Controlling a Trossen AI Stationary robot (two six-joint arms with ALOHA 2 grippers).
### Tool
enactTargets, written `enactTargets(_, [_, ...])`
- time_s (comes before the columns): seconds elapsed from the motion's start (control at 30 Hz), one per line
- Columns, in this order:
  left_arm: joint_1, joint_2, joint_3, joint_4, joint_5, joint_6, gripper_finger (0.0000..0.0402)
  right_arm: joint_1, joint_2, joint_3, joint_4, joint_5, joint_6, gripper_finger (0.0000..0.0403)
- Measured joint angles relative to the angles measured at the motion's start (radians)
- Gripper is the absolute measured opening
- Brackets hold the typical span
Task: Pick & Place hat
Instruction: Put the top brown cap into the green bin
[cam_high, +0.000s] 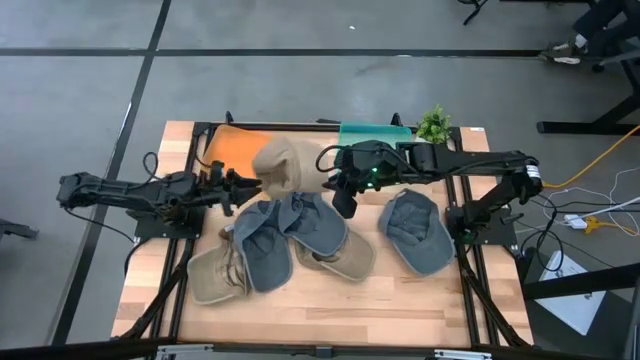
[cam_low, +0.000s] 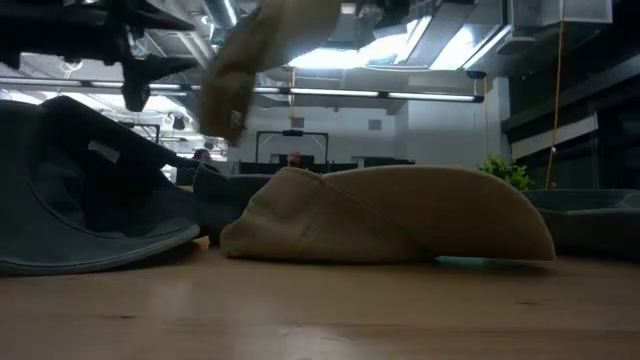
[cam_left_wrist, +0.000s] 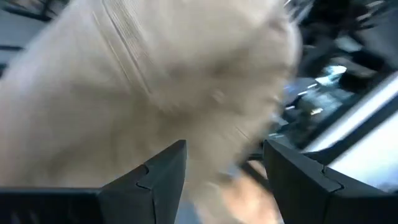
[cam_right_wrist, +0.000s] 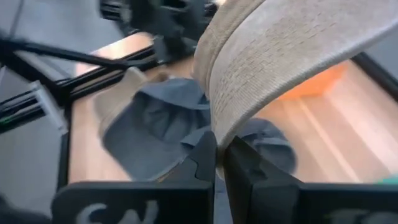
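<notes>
Right gripper was pinched on the tan hat's brim, hat aloft; open left gripper sat just beside its crown.

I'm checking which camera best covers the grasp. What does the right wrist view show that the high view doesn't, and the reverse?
Only the right wrist view shows the right gripper pinched shut on the brim edge of the lifted tan hat.

Only the high view shows the whole table, the potted plant, and a grey cap lying apart on the right.

Both show the lifted hat, grey caps on the wood, and the orange bin.
</notes>
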Motion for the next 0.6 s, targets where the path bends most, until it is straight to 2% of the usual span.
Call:
enactTargets(0.1, [0.0,0.1,0.056,0.0,-0.058,0.06,0.0207,0.0,0.001,0.0,-0.001,-0.053,-0.022,0.0018])
enactTargets(0.27, [0.0,0.226,0.127,0.0,-0.115,0.191,0.0207,0.0,-0.007,0.0,0.002,-0.079,-0.067,0.0016])
enactTargets(0.4, [0.0,0.296,0.17,0.001,-0.19,0.312,0.0207,0.0,-0.022,0.0,0.007,-0.083,-0.083,0.0017])
enactTargets(0.6, [0.0,0.377,0.208,0.075,-0.319,0.531,0.0207,0.0,-0.024,-0.001,0.0,-0.142,-0.117,0.0016])
